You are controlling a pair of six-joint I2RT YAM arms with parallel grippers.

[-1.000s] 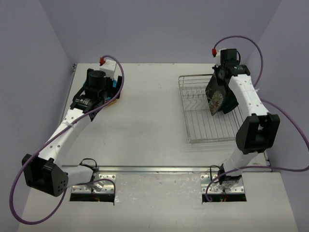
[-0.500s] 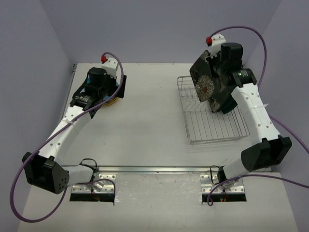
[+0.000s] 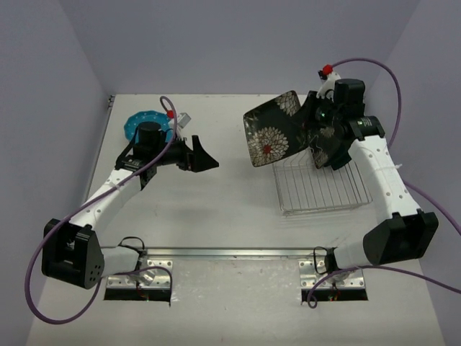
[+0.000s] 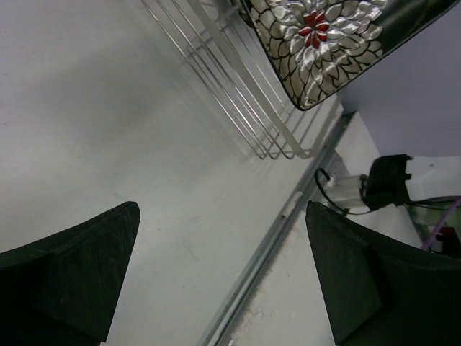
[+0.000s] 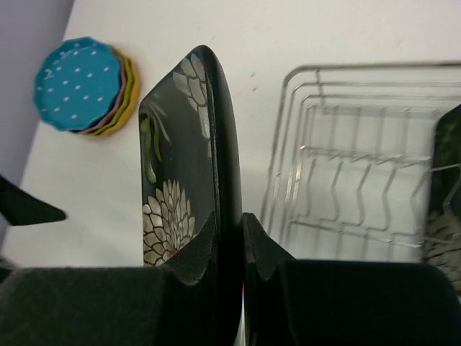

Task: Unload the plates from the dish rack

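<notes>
No legible text, label, brand or number in any view. Markings on black floral plate (image 3: 272, 137) and blue dotted plate (image 3: 134, 121): decoration only, no lettering.

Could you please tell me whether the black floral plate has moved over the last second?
Yes. The black floral plate has swung left, from above the dish rack interior to out over its left edge.
</notes>
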